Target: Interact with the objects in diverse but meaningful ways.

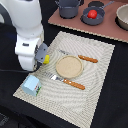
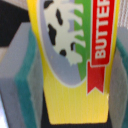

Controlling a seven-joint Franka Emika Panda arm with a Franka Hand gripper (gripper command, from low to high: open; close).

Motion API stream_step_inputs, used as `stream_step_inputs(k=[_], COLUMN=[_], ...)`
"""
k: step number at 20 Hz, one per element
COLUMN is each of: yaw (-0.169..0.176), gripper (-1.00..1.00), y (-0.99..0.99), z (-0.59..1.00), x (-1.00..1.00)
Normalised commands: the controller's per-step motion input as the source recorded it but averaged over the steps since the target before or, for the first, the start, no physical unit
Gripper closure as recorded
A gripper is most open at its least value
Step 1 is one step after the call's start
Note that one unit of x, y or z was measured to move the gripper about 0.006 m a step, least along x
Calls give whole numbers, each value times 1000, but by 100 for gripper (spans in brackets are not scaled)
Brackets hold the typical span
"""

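Observation:
My gripper hangs over the left part of the woven mat, shut on the flat yellow packet. Filling the wrist view, the packet shows a cow picture and a red "BUTTER" band, and it is squeezed between the grey fingers with teal pads. The light-blue milk carton stands on the mat's near-left corner, below the gripper in the exterior view. The red tomato sits in a dark grey pan on the brown board at the back.
A tan round plate lies mid-mat between an orange-handled knife and fork. A dark lidded pot and a pale bowl stand on the brown board.

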Motion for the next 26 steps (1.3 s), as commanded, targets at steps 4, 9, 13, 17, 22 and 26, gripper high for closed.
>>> stream_step_inputs(k=[4,9,13,17,22,26], yaw=[0,0,0,0,0,0], gripper=[100,100,100,100,100,100], y=[736,623,525,466,449,466], z=[667,451,272,79,3,-19], x=[763,818,864,885,881,838])
